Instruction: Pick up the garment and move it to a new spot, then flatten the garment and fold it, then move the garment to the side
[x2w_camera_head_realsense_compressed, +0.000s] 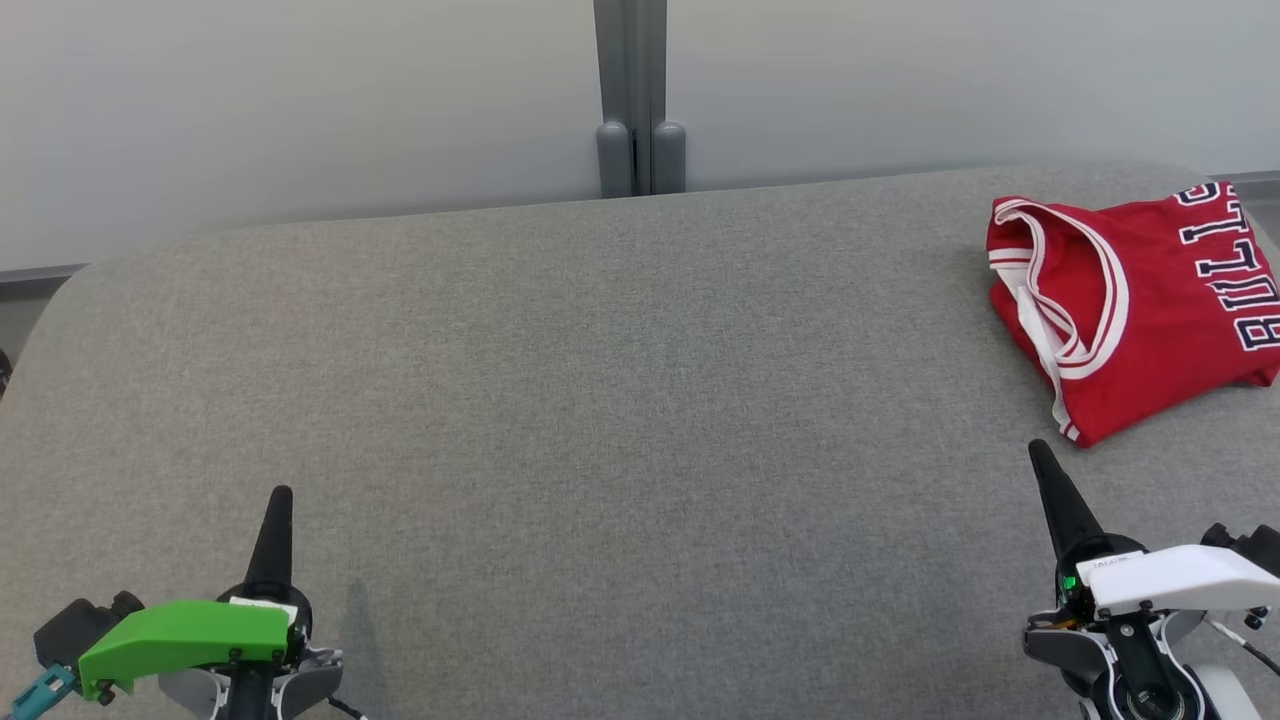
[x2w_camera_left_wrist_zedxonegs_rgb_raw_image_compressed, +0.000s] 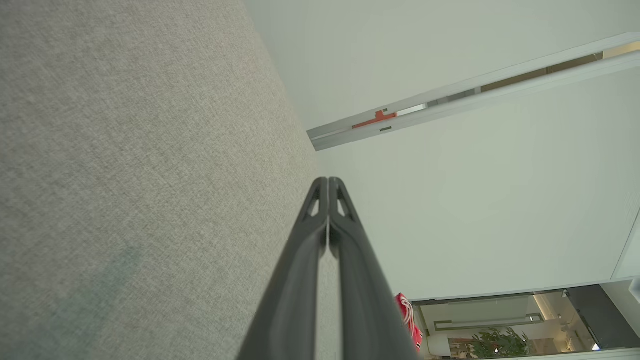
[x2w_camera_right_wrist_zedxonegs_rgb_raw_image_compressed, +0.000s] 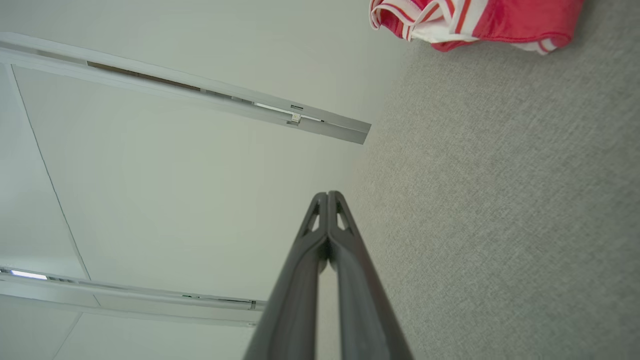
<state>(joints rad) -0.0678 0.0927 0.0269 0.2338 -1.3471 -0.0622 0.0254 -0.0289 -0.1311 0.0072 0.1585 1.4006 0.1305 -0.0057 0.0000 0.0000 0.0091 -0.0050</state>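
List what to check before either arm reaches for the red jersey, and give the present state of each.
1. Left gripper empty: ok, shut with nothing in it.
2. Right gripper empty: ok, shut likewise.
3. Jaws open for a grasp: not ok, both are shut.
4. Red jersey located: ok, it lies on the grey padded surface at the far right, ahead of the right gripper.
5. Path from right gripper to jersey: ok, bare grey fabric between them.
6. Jersey wholly on the surface: cannot tell, the head view's edge cuts off its right side.
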